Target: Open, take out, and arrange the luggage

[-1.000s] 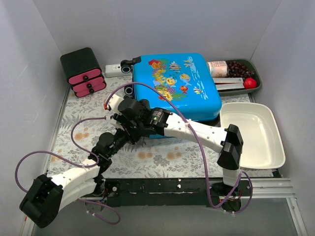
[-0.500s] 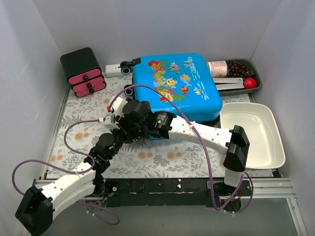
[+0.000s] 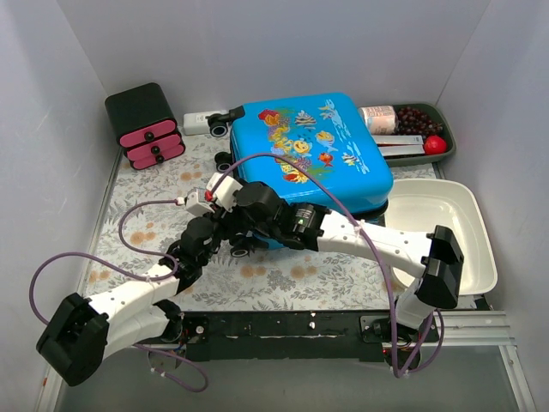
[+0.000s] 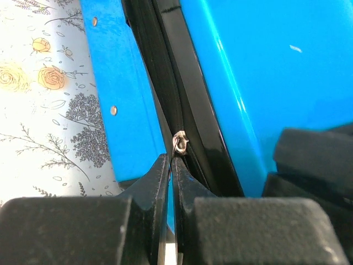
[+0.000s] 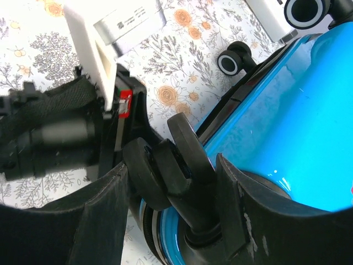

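The luggage [image 3: 313, 150] lay shut and flat toward the back of the floral surface [image 3: 283, 275], wheels to the left. The left hand [image 4: 171, 165] was pressed together, pinching the silver zipper pull [image 4: 180, 143] on its near-left edge. The right hand [image 5: 171, 165] stood spread, straddling a black wheel [image 5: 149, 171] there. Beside the case sat a white tub [image 3: 437, 227]. Behind it, a dark tray [image 3: 450, 137] held grapes [image 3: 416, 118] and a red ball [image 3: 436, 144]. A black box [image 3: 137, 107] stood back left.
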Robot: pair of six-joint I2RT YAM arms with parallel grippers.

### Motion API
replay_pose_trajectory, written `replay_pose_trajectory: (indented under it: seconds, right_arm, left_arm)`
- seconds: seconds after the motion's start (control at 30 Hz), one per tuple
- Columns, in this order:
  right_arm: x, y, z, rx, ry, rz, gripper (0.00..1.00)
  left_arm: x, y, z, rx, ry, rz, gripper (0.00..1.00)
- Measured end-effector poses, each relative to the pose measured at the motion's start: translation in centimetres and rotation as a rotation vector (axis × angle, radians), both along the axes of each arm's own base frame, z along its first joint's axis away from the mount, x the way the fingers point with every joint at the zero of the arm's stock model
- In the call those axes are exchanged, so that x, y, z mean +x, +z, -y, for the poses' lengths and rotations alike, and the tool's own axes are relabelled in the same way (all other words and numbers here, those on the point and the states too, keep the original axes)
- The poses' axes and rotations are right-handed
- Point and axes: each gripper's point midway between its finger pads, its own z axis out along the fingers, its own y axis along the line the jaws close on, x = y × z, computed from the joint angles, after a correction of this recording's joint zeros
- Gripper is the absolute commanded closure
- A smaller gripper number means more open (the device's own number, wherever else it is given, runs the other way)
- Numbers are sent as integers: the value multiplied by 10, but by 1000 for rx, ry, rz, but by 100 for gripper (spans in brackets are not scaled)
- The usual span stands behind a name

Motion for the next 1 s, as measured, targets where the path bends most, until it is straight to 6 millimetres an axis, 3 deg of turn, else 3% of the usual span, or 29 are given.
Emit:
replay_pose_trajectory:
  seconds: [0.27,0.43,0.53,0.67,0.7,0.73,0.77,0.8,0.83,1.0]
  right_arm:
    - [-23,4,17,115,26,-75,99]
    - [-13,35,57,293,-178,-153,99]
    - [-11,50,68,375,-222,-172,99]
    - [-22,32,71,324,-162,-190,99]
    - [-27,26,68,287,-111,-188,85]
    - [-32,21,64,253,-56,-184,75]
    - [-37,19,60,225,1,-172,67]
    - [-41,17,56,193,52,-159,46]
    - [-45,17,53,164,96,-145,39]
    - [-44,26,31,75,207,-61,29]
  left_arm:
    - [18,4,-14,-65,-12,-9,100]
    - [43,9,-63,-41,159,41,100]
    - [56,3,-84,-4,240,41,100]
    - [65,-5,-86,39,235,33,100]
    - [65,-5,-86,48,231,37,100]
    - [66,-3,-86,52,224,44,95]
    - [66,0,-86,52,219,51,54]
    - [65,4,-86,49,217,58,17]
    - [64,6,-86,53,216,57,2]
    - [51,44,-92,-8,238,85,2]
